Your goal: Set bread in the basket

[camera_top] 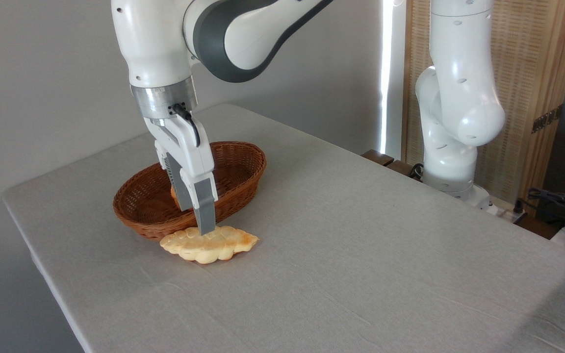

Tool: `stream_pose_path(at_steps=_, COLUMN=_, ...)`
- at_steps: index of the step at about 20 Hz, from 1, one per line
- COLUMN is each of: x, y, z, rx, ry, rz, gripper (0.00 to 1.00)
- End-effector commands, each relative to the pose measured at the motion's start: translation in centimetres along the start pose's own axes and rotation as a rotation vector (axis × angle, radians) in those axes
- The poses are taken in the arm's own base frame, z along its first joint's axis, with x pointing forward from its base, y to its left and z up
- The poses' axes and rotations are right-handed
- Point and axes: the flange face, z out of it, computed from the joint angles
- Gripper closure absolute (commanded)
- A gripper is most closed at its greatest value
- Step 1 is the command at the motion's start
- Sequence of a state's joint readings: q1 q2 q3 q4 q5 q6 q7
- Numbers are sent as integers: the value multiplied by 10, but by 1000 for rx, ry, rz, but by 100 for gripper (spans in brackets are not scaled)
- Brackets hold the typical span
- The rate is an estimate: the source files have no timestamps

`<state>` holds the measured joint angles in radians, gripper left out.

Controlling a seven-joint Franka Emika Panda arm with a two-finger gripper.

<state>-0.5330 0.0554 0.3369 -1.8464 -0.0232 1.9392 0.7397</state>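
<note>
1. Near the front rim of the basket (236, 162), on the left part of the worktop (361, 245), we find the bread (218, 243) lying flat, its far edge just beside the wicker wall and its browner end pointing right.
2. We see the gripper (204, 226) pointing straight down, with one grey finger tip (206, 215) at the loaf's far edge.
3. We can tell that the fingers are open, as a gap shows between them.
4. Something small and orange shows behind the gripper inside the basket; we cannot make it out.
5. We judge the grasp to be the step in hand, since the loaf is not yet lifted.
6. Next, as we read it, comes a firm pinch across the narrow width, a lift clear of the rim, and a short move towards the far left.
</note>
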Motion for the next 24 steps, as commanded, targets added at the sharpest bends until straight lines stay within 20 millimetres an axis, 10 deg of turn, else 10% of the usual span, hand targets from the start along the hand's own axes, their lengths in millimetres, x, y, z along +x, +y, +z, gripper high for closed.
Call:
stream_pose_path(at_steps=1, x=-14, y=-3, z=39, rx=-60, ry=-28, rz=385, gripper=0)
stream_pose_path(at_steps=14, x=-15, y=7, z=37, rx=-98, ry=-36, rz=592, gripper=0)
stream_pose_path(at_steps=24, x=-13, y=26, z=76, rx=-110, ry=-38, rz=755, gripper=0)
